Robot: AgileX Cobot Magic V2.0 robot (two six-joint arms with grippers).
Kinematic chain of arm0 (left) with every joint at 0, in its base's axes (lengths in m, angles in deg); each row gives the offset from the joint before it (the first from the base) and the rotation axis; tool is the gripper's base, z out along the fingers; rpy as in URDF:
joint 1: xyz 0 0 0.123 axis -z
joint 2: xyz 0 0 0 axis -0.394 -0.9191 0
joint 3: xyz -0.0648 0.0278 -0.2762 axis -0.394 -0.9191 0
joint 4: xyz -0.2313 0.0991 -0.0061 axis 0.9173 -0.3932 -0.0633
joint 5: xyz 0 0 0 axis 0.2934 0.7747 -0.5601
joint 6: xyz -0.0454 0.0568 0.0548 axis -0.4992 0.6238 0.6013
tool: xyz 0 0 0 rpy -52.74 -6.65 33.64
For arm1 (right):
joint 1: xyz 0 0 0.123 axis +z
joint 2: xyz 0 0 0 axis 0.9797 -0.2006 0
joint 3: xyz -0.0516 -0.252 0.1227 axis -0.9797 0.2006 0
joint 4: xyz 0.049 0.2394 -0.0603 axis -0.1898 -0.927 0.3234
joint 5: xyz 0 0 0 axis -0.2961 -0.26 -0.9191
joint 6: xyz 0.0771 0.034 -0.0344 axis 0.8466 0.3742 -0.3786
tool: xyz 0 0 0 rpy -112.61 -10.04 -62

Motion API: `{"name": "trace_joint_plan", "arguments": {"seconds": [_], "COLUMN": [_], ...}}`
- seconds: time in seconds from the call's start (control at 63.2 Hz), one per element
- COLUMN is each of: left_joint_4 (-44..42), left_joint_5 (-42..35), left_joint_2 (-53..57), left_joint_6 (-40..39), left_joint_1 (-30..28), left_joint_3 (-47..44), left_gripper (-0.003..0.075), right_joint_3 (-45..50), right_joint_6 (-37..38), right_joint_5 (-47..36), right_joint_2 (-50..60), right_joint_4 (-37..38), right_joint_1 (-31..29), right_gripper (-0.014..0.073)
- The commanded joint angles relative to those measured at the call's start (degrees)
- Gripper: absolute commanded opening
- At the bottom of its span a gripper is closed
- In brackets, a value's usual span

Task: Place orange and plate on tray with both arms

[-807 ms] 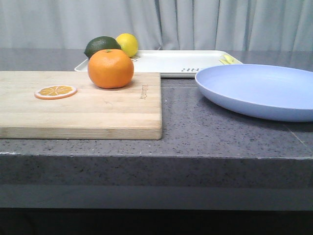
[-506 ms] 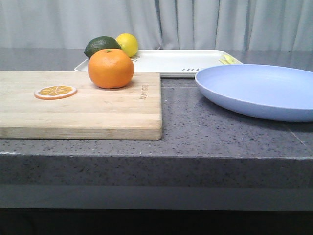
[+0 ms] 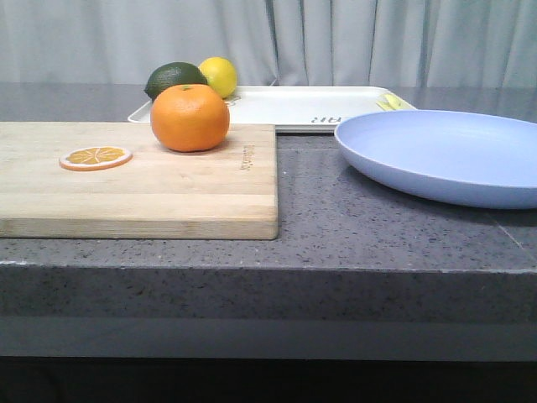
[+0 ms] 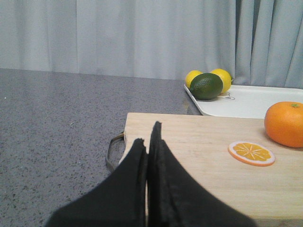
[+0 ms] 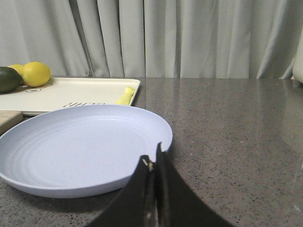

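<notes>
The orange [image 3: 190, 117] sits on the far right part of a wooden cutting board [image 3: 168, 193]; it also shows in the left wrist view [image 4: 285, 124]. The lavender-blue plate [image 3: 445, 155] lies on the counter at the right, in front of the white tray [image 3: 294, 105]. In the right wrist view the plate [image 5: 80, 146] lies just beyond my right gripper [image 5: 152, 153], which is shut and empty near the plate's rim. My left gripper [image 4: 147, 135] is shut and empty over the board's near left corner. Neither gripper shows in the front view.
A flat orange slice [image 3: 96, 157] lies on the board. A dark green fruit [image 3: 174, 78] and a yellow lemon [image 3: 219, 75] sit at the tray's far left corner. A small yellow piece [image 3: 388, 102] lies on the tray's right side. Grey curtain behind the counter.
</notes>
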Motion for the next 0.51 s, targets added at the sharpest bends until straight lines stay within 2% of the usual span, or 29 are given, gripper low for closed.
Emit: {"name": "trace_joint_plan", "arguments": {"seconds": [0.0,0.127,0.222,0.491], "left_joint_4": [0.26,2.09,4.55,4.07], "left_joint_5": [-7.13,-9.55,-8.66,9.55], "left_joint_2": [1.13,1.13,0.89,-1.76], "left_joint_6": [-0.54,-0.54,-0.54,-0.54], "left_joint_1": [0.48,0.48,0.48,0.48], "left_joint_3": [-1.50,0.79,4.89,24.06], "left_gripper": [-0.0020,-0.0020,-0.0020,-0.0020], "right_joint_3": [-1.36,-3.14,-6.67,-21.40], "right_joint_6": [-0.25,-0.25,-0.25,-0.25], "right_joint_5": [-5.91,-4.57,0.09,12.39], "right_joint_2": [1.04,0.99,0.99,-4.91], "right_joint_4": [0.76,0.76,0.76,0.76], "right_joint_1": [-0.39,-0.39,-0.39,-0.39], "right_gripper": [-0.0117,-0.0117,-0.0117,-0.0117]}}
